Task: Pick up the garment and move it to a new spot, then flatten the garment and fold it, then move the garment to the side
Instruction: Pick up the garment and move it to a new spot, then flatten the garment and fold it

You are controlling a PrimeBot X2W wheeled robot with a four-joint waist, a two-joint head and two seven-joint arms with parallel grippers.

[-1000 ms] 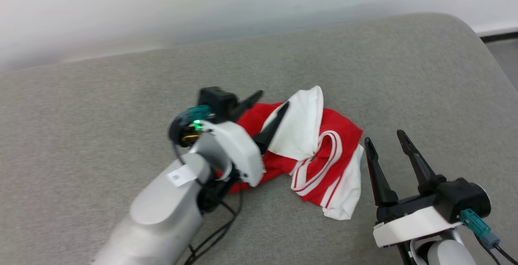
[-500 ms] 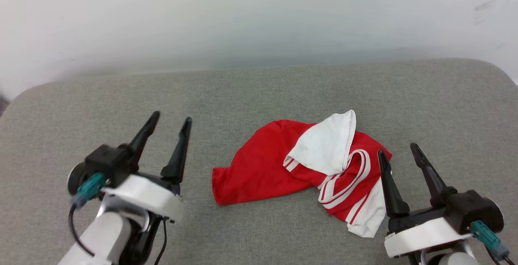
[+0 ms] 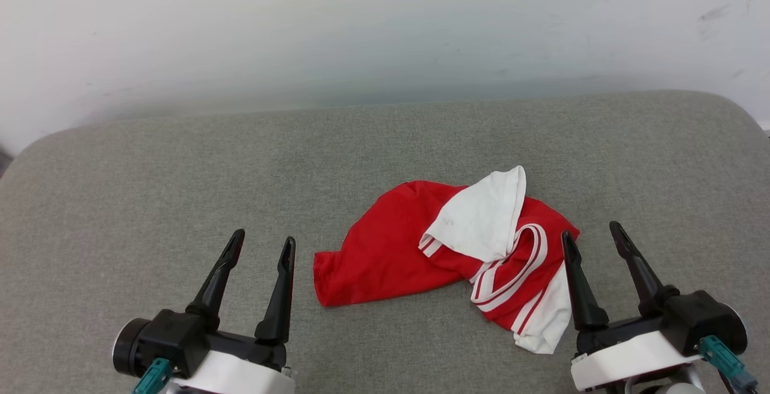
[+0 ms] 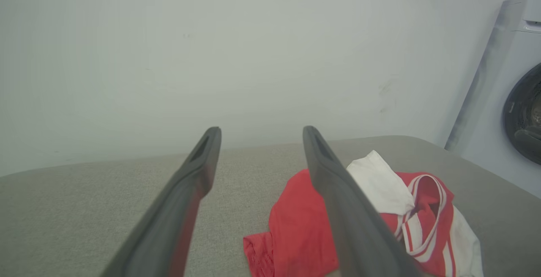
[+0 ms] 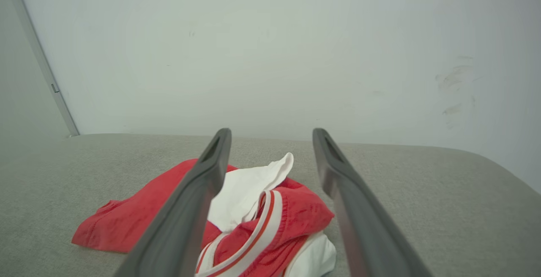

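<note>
Fingers are spread wide on both sides, with nothing between them. Your left gripper sits clear of the red jersey T-shirt, off its left corner. Your right gripper is at the jersey's right edge, and its inner finger overlaps the cloth in the head view; it is well above the cloth, not touching.

The jersey lies crumpled on the grey pad, with a white sleeve flopped over the red body and the striped collar looped beside it.

The likely trouble is a pinch through several layers, which would lift the jersey as a lump. A right fingertip could also hook inside the collar loop and drag the heap. No print shows, so you can't judge which face is up.

The right wrist view shows the collar standing proud of the jersey, which the head view flattens. The left wrist view adds a washing machine beyond the jersey's right side.
</note>
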